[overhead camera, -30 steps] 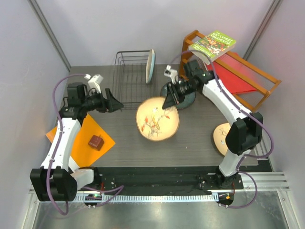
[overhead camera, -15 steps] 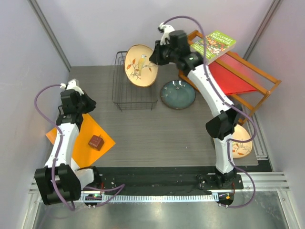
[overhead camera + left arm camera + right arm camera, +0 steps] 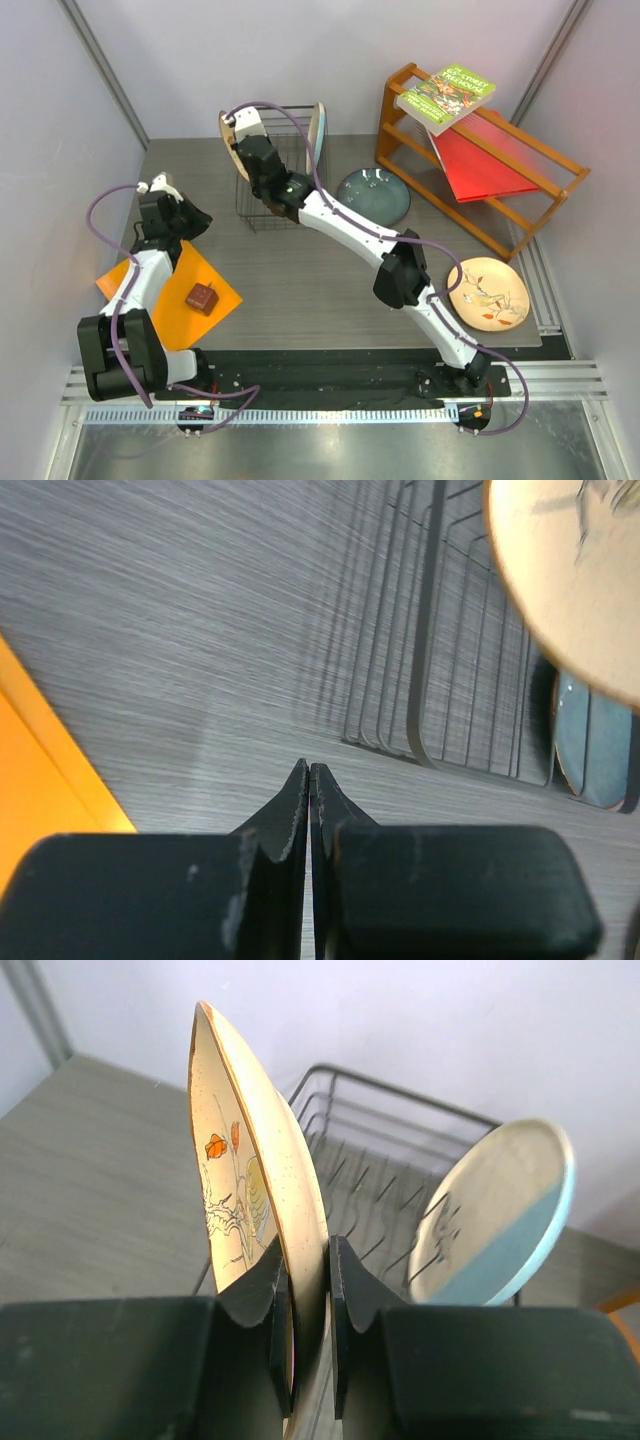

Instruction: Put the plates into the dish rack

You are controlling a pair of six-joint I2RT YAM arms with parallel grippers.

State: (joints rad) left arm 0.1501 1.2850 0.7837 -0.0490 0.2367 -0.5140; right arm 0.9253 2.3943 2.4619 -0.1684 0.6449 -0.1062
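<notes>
One table (image 3: 330, 290): dark wood-grain top, carrying everything named below.
Two arms: the right one stretches across to the far left corner; the left one sits folded by the orange mat (image 3: 180, 320).
Wooden shelf (image 3: 384, 125): orange frame at the far right with a book (image 3: 445, 92) on top; no part in the task.
Dish rack (image 3: 285, 110): black wire basket at the far side of the table.
Held plate (image 3: 250, 1160): tan-orange, painted with bird and branch, stands on edge at the rack's left end. Whether its lower rim is inside the wire cannot be told.
Cream and light-blue plate (image 3: 500, 1210): stands on edge at the rack's right end, already loaded.
Dark blue-grey plate (image 3: 373, 196): lies flat on the table just right of the rack.
Second bird plate (image 3: 488, 293): lies flat at the near right, well apart from the rack.
Right gripper (image 3: 308, 1260): clamped on the held plate's rim, one finger on each face.
Left gripper (image 3: 308, 780): jaws pressed together on nothing, pointing toward the rack but apart from it.
Deciding relation: the rack's tines lie below and just beyond the right gripper. The held plate's faces are at a clear angle to the standing plate's, so a turn before a downward move into a left-end slot looks like what is called for.
</notes>
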